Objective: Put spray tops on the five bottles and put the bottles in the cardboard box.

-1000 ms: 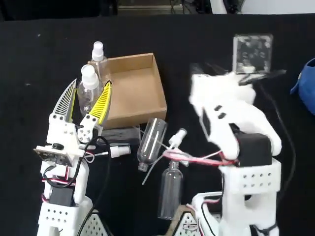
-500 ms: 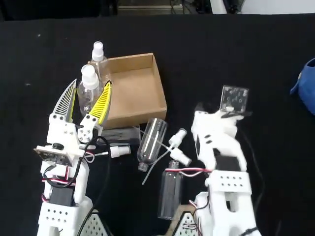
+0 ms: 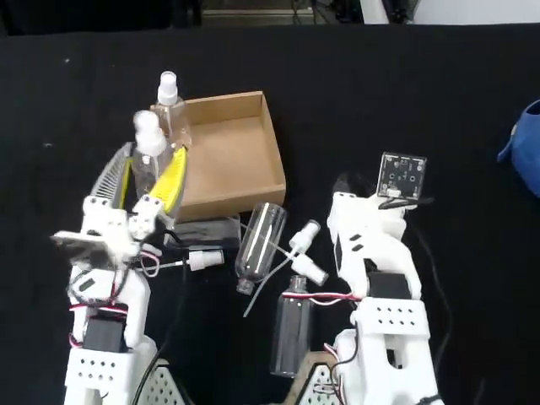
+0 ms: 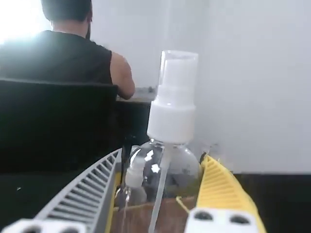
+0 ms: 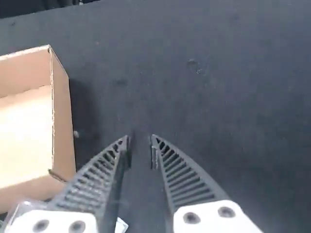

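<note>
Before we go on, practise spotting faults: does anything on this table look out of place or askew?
Three uncapped bottles lie on their sides near the box, with loose spray tops scattered among them. Nothing looks spilled or broken.

The white left arm [image 3: 108,232] and right arm [image 3: 371,245] are trailing red, white and black cables [image 3: 325,297] over hole-dotted bases [image 3: 99,367], the left end effector [image 3: 153,152] showing one grey ribbed finger [image 3: 112,175] and one yellow finger [image 3: 171,179], the right end effector [image 5: 140,141] two grey ribbed fingers [image 5: 92,179].
</note>
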`<state>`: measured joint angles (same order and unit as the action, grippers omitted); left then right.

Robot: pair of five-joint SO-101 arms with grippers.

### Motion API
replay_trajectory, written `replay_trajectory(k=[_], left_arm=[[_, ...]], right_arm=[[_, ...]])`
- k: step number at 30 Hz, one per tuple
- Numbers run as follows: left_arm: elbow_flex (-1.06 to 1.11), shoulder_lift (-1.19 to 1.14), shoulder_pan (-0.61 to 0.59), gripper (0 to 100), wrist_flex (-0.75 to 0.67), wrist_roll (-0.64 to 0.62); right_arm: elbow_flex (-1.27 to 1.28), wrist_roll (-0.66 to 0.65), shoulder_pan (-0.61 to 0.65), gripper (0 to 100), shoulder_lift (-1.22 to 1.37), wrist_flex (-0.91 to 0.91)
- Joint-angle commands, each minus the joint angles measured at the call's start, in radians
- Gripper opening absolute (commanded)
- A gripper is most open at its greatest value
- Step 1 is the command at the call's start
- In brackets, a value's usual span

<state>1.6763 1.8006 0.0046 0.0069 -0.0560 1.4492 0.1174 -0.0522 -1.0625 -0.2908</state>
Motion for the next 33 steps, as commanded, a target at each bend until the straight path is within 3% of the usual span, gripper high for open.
replay_trajectory(k=[1, 7, 15, 23, 33], left_arm=[[0.024, -0.023, -0.061, 3, -0.190, -0.175], [-0.019, -0.233, -0.065, 3, -0.393, -0.189], [-0.228, -0.709, -0.067, 3, -0.574, -0.189], [-0.242, -1.051, -0.059, 3, -0.961, -0.198], [-0.387, -1.398, -0.059, 3, -1.148, -0.199]], right_arm=[[0.005, -0.003, 0.017, 4.7, -0.031, 0.031], [0.012, -0.003, 0.017, 4.7, -0.028, 0.031], [0.012, -0.003, 0.015, 4.7, -0.028, 0.031], [0.012, -0.003, 0.015, 4.7, -0.031, 0.032], [0.010, -0.003, 0.015, 4.7, -0.033, 0.037]])
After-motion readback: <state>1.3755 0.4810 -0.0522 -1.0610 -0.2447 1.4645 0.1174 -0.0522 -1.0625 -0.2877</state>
